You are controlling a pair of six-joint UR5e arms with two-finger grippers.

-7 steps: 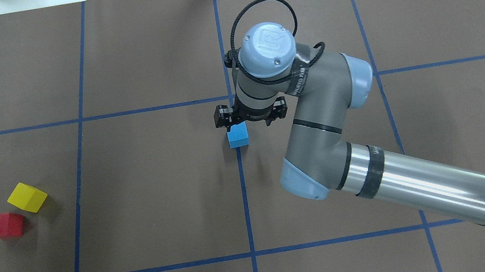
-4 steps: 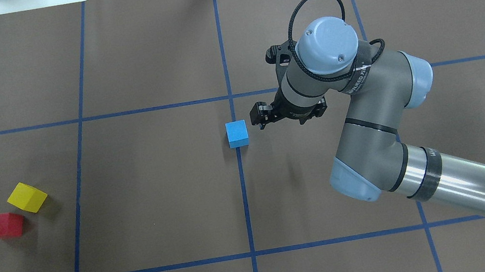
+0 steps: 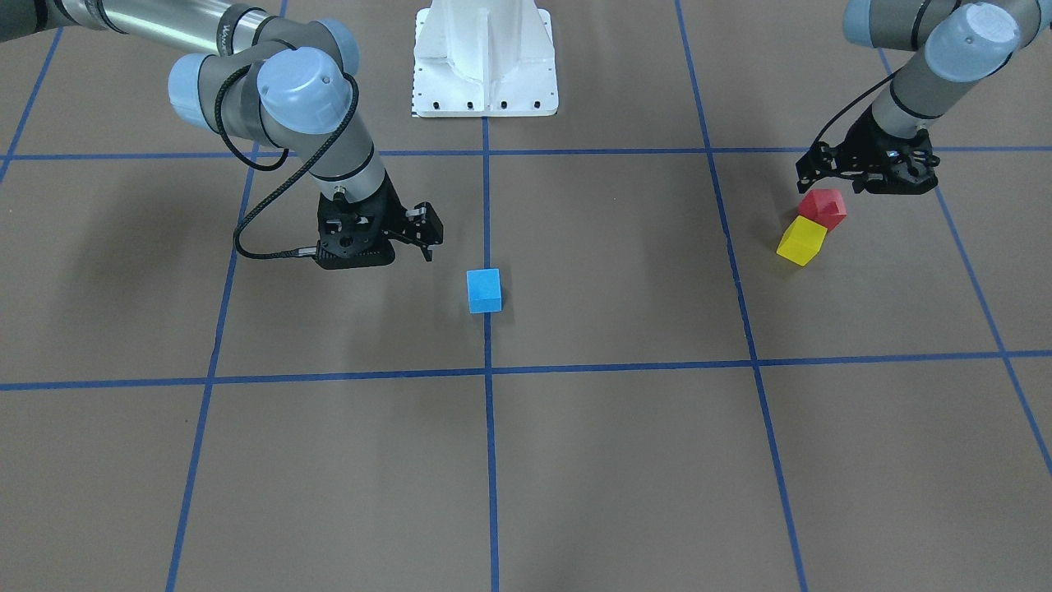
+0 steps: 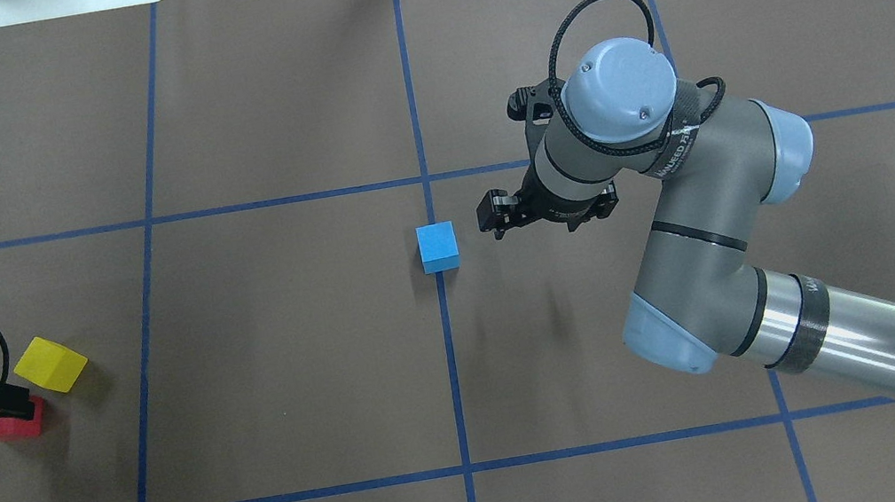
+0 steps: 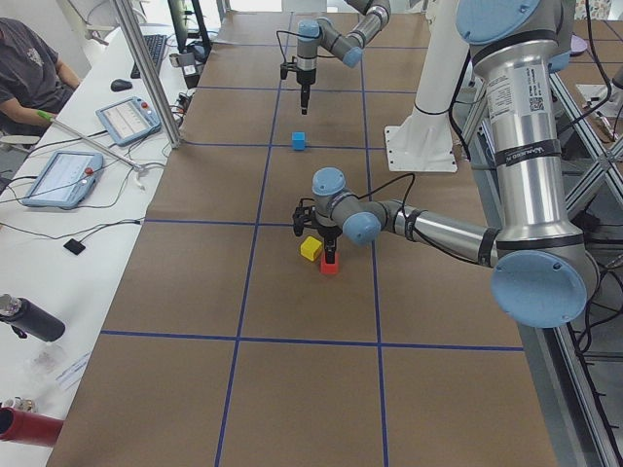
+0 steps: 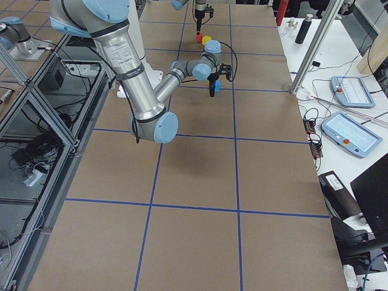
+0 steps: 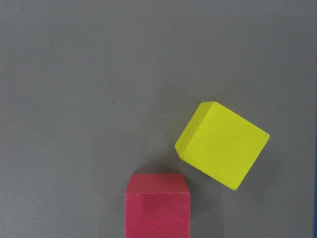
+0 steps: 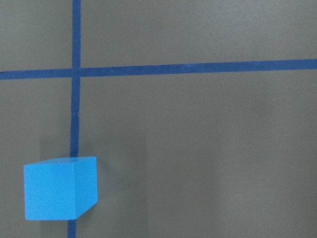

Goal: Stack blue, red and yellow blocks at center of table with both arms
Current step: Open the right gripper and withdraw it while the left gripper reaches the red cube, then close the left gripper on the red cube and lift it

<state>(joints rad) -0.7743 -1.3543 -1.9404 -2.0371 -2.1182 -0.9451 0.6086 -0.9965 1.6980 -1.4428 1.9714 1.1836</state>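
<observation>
- Blue block (image 4: 438, 246) sits alone on the centre tape line (image 4: 454, 376) of the brown table (image 4: 298, 382), the base of a stack not yet begun.
- The right gripper (image 4: 548, 215) hangs just beside the blue block, on the robot's right of it, jaws apart and holding nothing. At that range, any sideways drift could clip the cube and knock it off the centre mark.
- Well apart from the blue block, on the robot's left of it, the left gripper (image 3: 867, 177) hovers over the red block (image 3: 824, 207), fingers spread and empty.
- The yellow block (image 3: 802, 240) lies skewed, just beside the red one, on the side nearer the blue block. A finger coming down there could land on its corner or shove it away. If the jaws close off-square, the red cube could twist in the grasp.
- Bringing red across to the blue block is the likely next risk. If the right arm lingers there, the two arms could meet over the centre.
- A red cube set down off-centre or turned would leave overhang on the blue block. It could also push the light base along the table, and the yellow block would inherit the error.
</observation>
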